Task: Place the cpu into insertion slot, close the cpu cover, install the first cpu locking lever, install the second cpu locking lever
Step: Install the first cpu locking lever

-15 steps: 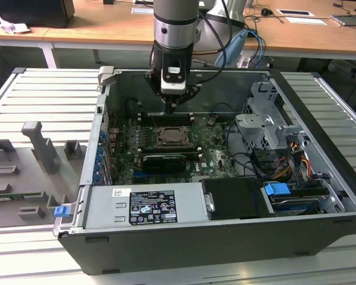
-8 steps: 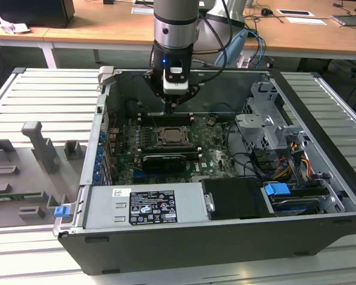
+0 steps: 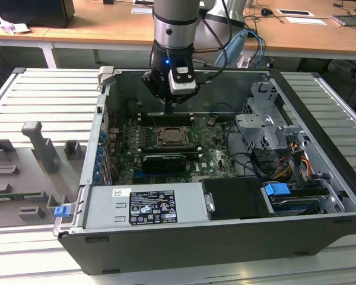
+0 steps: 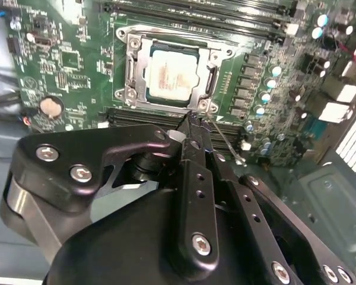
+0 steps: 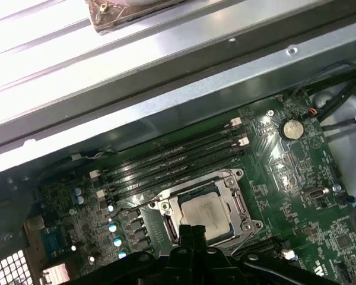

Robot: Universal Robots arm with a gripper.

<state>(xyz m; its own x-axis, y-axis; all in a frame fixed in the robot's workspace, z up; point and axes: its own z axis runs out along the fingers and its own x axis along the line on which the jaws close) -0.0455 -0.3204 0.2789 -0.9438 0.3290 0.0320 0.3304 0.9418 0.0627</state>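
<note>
One tool (image 3: pixel 169 110) hangs inside the open case (image 3: pixel 166 252) on a ribbed table (image 3: pixel 41 98), desks (image 3: pixel 95 29) behind.

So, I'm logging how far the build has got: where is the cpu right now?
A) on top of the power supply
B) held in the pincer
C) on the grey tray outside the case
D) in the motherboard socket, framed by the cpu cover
D: in the second wrist view the cpu lies flat in the socket with the cpu cover framing it, just beyond the pincer.
</note>
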